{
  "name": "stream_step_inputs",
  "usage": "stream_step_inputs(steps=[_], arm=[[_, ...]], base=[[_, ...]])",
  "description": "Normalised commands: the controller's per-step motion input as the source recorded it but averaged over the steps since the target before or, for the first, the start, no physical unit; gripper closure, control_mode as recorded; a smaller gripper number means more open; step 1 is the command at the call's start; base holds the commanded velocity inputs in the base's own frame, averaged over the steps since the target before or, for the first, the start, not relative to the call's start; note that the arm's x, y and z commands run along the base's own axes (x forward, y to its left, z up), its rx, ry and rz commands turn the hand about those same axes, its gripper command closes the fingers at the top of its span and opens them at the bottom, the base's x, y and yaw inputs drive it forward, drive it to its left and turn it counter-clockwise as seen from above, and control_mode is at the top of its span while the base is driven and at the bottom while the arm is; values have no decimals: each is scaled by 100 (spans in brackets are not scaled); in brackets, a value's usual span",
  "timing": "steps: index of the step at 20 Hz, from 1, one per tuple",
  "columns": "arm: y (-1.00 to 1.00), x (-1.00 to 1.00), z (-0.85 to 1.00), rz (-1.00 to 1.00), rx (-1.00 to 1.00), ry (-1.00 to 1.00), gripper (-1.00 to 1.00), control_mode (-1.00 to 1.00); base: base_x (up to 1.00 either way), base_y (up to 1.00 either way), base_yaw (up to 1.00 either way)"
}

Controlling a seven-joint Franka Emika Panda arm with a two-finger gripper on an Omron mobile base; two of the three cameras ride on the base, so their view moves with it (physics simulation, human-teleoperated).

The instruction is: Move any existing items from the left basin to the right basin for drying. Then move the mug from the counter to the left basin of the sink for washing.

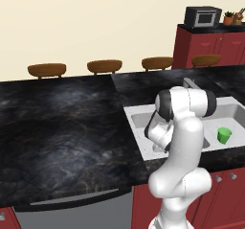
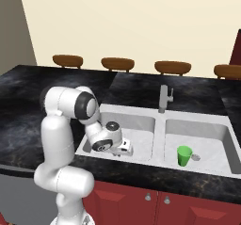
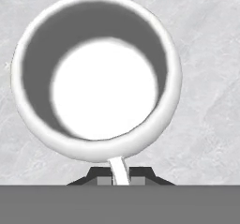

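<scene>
Two grey sink bowls sit side by side in a glossy black stone counter [image 2: 28, 97] with pale veins. The small bright green tapered plastic cup [image 2: 184, 155] stands upright on the floor of the right basin [image 2: 214, 146], so the first move looks finished.

The white robot arm bends down over the near wall of the left basin [image 2: 141, 125], its two-finger gripper [image 3: 120, 176] low inside the bowl. The hand view looks straight down into a squat, glossy white-silver mug [image 3: 96, 75], upright, with pale basin floor all around it. The dark fingertips [image 3: 98, 177] sit close on either side of a thin white strip, probably the mug's handle, so the fingers seem clamped on it.

The step in hand appears to be setting the mug down. To do it well, lower until the base rests flat on the floor, then part the fingers gently and lift straight up so the handle is not snagged. Whether the base already touches the floor cannot be told.

Room is tight on the near side, where the wrist hangs just beside the basin wall; towards the grey faucet [image 2: 163, 98] and the divider between the bowls there is open floor.
</scene>
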Motion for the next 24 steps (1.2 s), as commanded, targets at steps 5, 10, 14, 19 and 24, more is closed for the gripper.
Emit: stream_step_inputs(steps=[5, 10, 14, 19, 24], arm=[[0, 2, -11, 0, 0, 0, 100, -100], [0, 6, -11, 0, 0, 0, -100, -100], [0, 0, -1, 0, 0, 0, -100, -100], [0, -4, 14, 0, 0, -1, -100, -100], [5, -2, 40, 0, 0, 0, -100, -100]], base=[[0, 0, 0], [0, 0, 0], [0, 0, 0], [0, 0, 0], [0, 0, 0]])
